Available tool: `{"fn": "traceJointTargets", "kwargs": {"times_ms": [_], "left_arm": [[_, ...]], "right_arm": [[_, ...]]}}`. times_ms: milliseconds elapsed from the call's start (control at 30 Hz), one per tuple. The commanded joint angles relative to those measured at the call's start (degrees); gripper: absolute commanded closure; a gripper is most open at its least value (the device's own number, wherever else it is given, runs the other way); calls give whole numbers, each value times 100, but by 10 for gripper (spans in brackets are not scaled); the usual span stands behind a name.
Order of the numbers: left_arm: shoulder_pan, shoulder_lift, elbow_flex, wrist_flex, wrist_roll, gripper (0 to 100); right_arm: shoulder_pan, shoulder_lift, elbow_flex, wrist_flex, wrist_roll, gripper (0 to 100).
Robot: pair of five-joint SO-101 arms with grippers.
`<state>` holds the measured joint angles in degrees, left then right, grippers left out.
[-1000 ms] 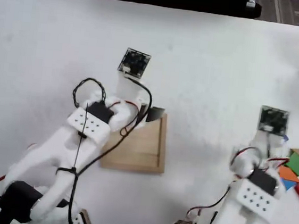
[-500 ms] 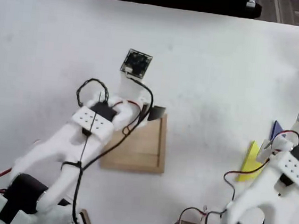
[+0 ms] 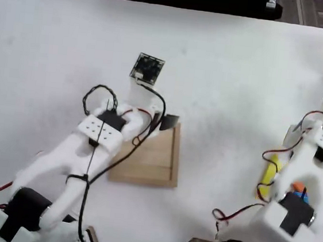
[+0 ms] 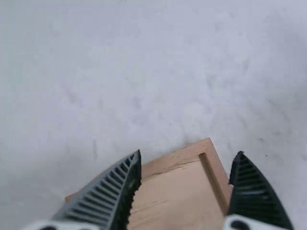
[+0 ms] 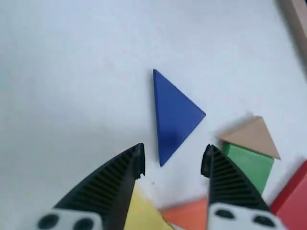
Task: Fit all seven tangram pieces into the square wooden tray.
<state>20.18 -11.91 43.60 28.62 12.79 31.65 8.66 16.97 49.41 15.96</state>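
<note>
A: Where is the square wooden tray (image 3: 156, 162)?

B: Near the middle of the white table (image 3: 226, 58). The left arm lies across its far-left part in the high view, and the left gripper (image 4: 188, 153) hangs over the tray's far right corner.

A: How do that gripper's jaws stand?

B: Spread wide with nothing between them. In the gap you see the tray's raised rim and bare wood floor.

A: And the pieces?

B: All at the table's right side, well apart from the tray. The blue triangle (image 5: 175, 115) lies flat on the table. Its narrow corner shows in the gap between the fingertips of the right gripper (image 5: 173, 146), touching neither.

A: So the right gripper holds nothing?

B: Nothing. Its jaws are moderately apart, with only the table, that blue corner and parts of the orange and yellow pieces between them.

A: The rest?

B: A tan triangle (image 5: 253, 135) touches the green piece (image 5: 249, 167), and a red piece (image 5: 293, 191) lies just beside the green one. An orange piece (image 5: 188, 214) and a yellow piece (image 5: 143, 214) lie close under the jaws, partly hidden. From above, the yellow piece lies beside the right arm, on the tray's side of it.
</note>
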Motion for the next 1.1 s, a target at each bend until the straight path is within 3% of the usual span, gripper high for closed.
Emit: {"fn": "traceJointTargets", "kwargs": {"times_ms": [0,267,700,933,1067], "left_arm": [[-4,-31,-79,-193,132,702],[-4,-31,-79,-193,123,701],[4,-31,-79,-193,123,701],[4,-31,-79,-193,123,701],[4,-31,-79,-193,123,701]], "right_arm": [[-92,488,-914,22,-53,794],[-75,1499,-1670,84,229,739],[-84,2255,-2040,242,185,741],[-84,2264,-2145,268,220,882],[-31,2246,-2163,382,220,886]]}}
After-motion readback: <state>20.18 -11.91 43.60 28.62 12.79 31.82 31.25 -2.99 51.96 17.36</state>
